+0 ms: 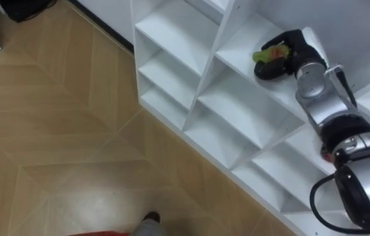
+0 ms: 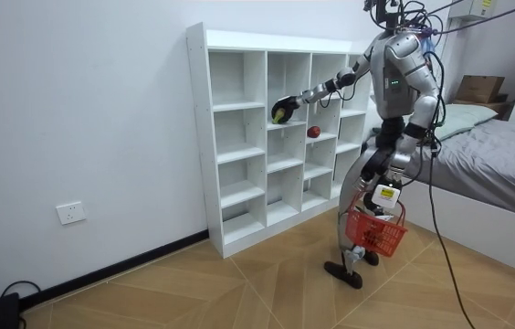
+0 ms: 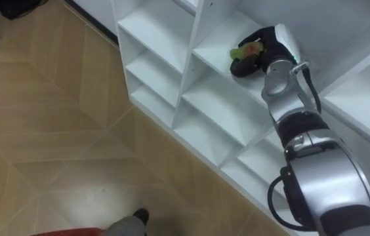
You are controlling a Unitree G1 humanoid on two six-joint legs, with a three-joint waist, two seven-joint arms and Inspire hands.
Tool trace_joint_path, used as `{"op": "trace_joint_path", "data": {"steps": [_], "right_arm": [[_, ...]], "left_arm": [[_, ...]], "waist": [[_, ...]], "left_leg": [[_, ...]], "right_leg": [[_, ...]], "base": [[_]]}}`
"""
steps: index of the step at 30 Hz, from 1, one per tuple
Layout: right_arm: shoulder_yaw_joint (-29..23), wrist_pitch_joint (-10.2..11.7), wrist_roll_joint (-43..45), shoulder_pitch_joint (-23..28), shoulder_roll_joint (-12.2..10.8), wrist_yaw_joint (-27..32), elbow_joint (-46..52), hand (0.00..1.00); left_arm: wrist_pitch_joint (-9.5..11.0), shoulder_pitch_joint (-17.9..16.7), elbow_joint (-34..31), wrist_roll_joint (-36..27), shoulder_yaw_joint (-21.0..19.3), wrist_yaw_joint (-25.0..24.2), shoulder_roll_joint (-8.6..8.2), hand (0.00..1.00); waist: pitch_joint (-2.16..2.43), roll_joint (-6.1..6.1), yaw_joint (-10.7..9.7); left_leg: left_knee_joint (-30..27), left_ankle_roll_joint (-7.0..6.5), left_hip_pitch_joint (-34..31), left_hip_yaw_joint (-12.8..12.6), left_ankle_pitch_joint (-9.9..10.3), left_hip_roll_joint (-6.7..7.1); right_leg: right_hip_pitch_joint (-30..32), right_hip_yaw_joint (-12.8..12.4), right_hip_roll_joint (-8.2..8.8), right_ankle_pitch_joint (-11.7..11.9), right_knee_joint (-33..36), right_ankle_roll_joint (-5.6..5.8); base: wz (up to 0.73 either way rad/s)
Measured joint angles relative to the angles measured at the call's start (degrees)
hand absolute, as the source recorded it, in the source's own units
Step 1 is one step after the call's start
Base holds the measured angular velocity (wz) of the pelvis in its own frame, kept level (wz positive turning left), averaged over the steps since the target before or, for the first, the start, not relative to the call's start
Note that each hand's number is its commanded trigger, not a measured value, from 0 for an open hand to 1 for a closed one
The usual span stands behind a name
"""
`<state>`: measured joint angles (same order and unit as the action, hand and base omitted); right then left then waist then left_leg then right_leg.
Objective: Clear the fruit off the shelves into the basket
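A yellow-green fruit (image 1: 270, 53) with a touch of red lies on a shelf of the white closet (image 1: 201, 85). My right hand (image 1: 296, 50) reaches into that compartment, its dark fingers curled round the fruit. In the room view the same hand (image 2: 284, 109) is in an upper middle compartment, and a red fruit (image 2: 313, 132) rests in the compartment to its lower right. I stand upright in front of the closet. My left hand (image 2: 383, 196) hangs low by my legs, shut on the handle of a red basket (image 2: 373, 228).
The closet (image 2: 239, 137) stands against a white wall on wooden flooring (image 1: 54, 131). A bed (image 2: 504, 164) lies behind me at the room view's right. Open floor stretches to my left. The basket's red rim (image 1: 100, 233) peeks in at the bottom edge.
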<state>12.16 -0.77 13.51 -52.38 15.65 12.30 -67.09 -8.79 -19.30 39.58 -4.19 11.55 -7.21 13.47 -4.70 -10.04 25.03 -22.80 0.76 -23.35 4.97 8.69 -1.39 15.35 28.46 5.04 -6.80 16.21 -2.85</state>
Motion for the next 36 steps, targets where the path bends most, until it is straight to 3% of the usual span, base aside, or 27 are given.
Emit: {"op": "trace_joint_path", "data": {"steps": [6, 11, 17, 25, 28, 30, 32, 34, 35, 36], "right_arm": [[-1.14, 1.15, -0.97, -0.69, 0.59, 0.09, 0.48, 1.00], [-2.15, 1.25, -1.47, -0.73, 0.51, -2.14, 1.83, 1.00], [-2.19, 1.05, -1.88, -1.43, 0.52, -5.92, 2.64, 1.00], [-2.31, 0.41, 0.98, -1.39, 0.19, -10.27, 4.64, 1.00], [-2.20, 0.39, 3.11, -1.30, -1.61, -12.31, 8.82, 1.00], [-2.20, 0.32, 3.58, -0.33, -2.19, -13.95, 13.03, 1.00], [-2.16, 0.17, 2.85, 1.40, -2.70, -14.73, 17.57, 1.00], [-2.16, -0.17, 3.85, 2.42, -5.19, -16.35, 19.24, 1.00], [-2.17, -0.27, 4.32, 2.86, -5.84, -16.74, 19.61, 1.00], [-2.19, -0.68, 5.08, 4.51, -6.60, -17.32, 21.30, 1.00]], "left_arm": [[0.06, 1.18, 0.02, 1.66, -0.28, 0.52, 0.05, 1.00], [0.17, 3.64, -2.12, 2.61, -2.71, 2.22, -0.19, 1.00], [-0.22, 3.68, -4.91, 2.79, -3.28, 4.48, 0.47, 1.00], [-1.35, 3.61, -7.15, 8.91, -2.57, 4.60, 1.93, 1.00], [-2.68, 3.60, -7.50, 9.54, -2.34, 4.63, 2.65, 1.00], [-3.24, 3.55, -9.55, 10.96, -3.52, 5.56, 3.05, 1.00], [-2.58, 3.92, -15.27, 5.13, -5.20, 7.81, 1.92, 1.00], [2.30, 5.81, -18.38, -4.88, -3.75, 9.00, -2.69, 1.00], [3.37, 6.22, -18.71, -6.60, -3.04, 8.80, -3.53, 1.00], [4.80, 6.99, -18.84, -9.39, -1.43, 8.27, -5.67, 1.00]], "waist": [[-0.26, -0.48, -0.15], [-0.19, -0.72, -1.32], [-0.16, -0.73, -3.35], [0.13, -0.08, -6.55], [0.30, 0.46, -8.16], [0.68, 0.76, -8.95], [1.17, 0.84, -9.60], [2.50, 2.21, -10.59], [2.97, 2.50, -10.84], [3.97, 2.93, -11.52]], "left_leg": [[0.14, 0.00, -1.29, -0.21, 0.00, -0.09], [0.40, -0.01, -1.17, -0.12, -0.01, 0.01], [0.18, -0.02, -0.83, -0.10, 0.00, -0.14], [-0.04, -0.03, 0.75, -0.66, 0.15, -0.72], [0.60, 0.01, 3.09, -1.79, 0.18, -0.80], [1.54, 0.18, 5.17, -2.17, 0.20, -1.11], [2.27, 0.30, 6.59, -2.28, 0.07, -1.10], [4.45, 0.00, 10.45, -3.54, -0.07, -0.72], [5.26, -0.17, 11.65, -3.93, -0.18, -0.53], [6.81, -0.41, 14.25, -4.28, -0.36, -0.09]], "right_leg": [[1.41, 0.02, -0.01, 0.01, -0.10, -0.01], [1.26, 0.05, -0.05, -0.01, -0.50, 0.08], [1.05, 0.05, -0.01, 0.01, -0.54, 0.16], [-0.77, -0.25, -0.56, 0.63, -1.56, 0.09], [-2.42, -1.47, -1.22, 0.79, -2.02, 0.09], [-4.57, -1.93, -1.69, 1.37, -3.88, 0.05], [-5.87, -1.89, -1.72, 1.50, -4.40, 0.07], [-8.57, -2.91, -1.17, 1.38, -4.52, 0.53], [-9.30, -3.24, -0.99, 1.25, -4.53, 0.75], [-10.94, -3.51, -0.86, 0.97, -4.56, 1.18]], "base": [[0.00], [0.00], [0.01], [-0.03], [-0.18], [-0.09], [-0.03], [-0.19], [-0.22], [-0.12]]}}
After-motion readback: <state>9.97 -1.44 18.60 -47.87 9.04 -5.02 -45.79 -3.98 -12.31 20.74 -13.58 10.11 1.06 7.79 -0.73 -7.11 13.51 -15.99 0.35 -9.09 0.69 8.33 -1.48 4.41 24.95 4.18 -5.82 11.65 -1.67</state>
